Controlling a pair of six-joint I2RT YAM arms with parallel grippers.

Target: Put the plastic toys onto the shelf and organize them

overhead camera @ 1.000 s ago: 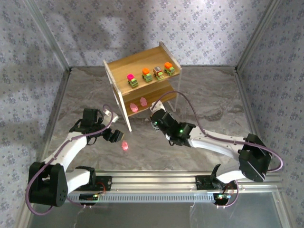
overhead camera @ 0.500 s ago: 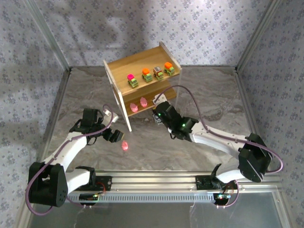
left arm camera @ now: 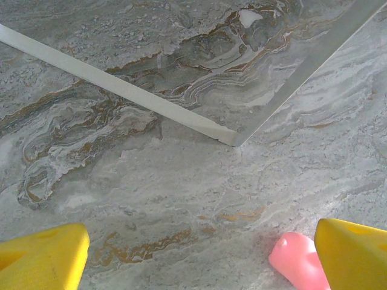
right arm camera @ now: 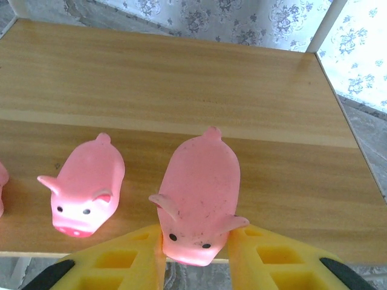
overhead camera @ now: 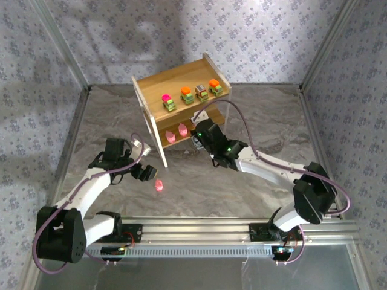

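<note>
And the right gripper [overhead camera: 196, 134] has gone in! A second ago it was back over the table [overhead camera: 260, 181]; now the arm is stretched forward and its fingers are at the front edge of the shelf's [overhead camera: 151, 90] lower tier. From the wrist, the yellow fingers [right arm camera: 121, 260] are pinched either side of a pig's [right arm camera: 196, 193] snout, with its belly down on the wood. Just to its left sits a second pig [right arm camera: 87, 190], and there's a sliver of pink at the frame edge beyond that.

So this pig looks delivered but not let go (a release and a clean pull-back is my read of what's next). Up top, four cars [overhead camera: 190, 93] are lined up in a row.

The left gripper [left arm camera: 199, 254] hasn't budged: spread wide, holding nothing, low over the table with the last pig [left arm camera: 299, 260] just inside its right finger. That one looks like the only toy left to shelve.

The table is grey marble-patterned, smooth and bare. Floral wallpaper [overhead camera: 181, 30] closes in the sides and back, with a metal rail [overhead camera: 199, 229] across the near edge.
</note>
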